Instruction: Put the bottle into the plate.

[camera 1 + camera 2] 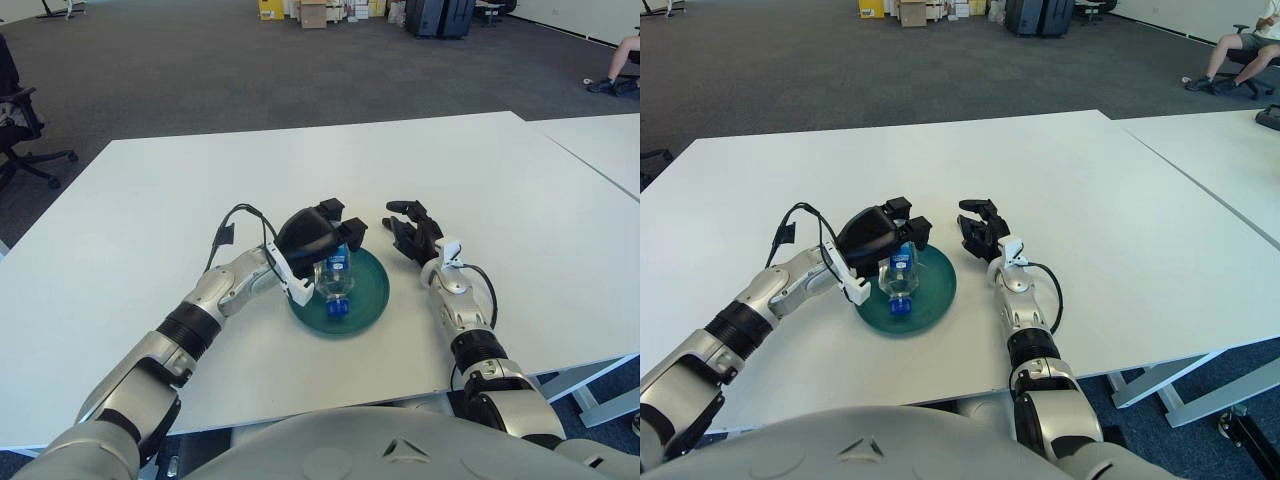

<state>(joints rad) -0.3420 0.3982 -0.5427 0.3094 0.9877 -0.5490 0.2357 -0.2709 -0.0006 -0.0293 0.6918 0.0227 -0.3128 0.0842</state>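
Your left hand has its fingers curled around the bottle, which lies over the green plate, its long axis tilted, cap end toward you. Your right hand, just right of the plate, holds nothing, fingers loosely spread.

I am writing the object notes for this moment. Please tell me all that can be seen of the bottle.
The bottle is small, of clear plastic, with a blue label and a blue cap. It lies tilted over the green plate, cap end toward the robot and low on the plate. The left hand covers its upper part, fingers curled around it. Whether it holds any liquid cannot be told.
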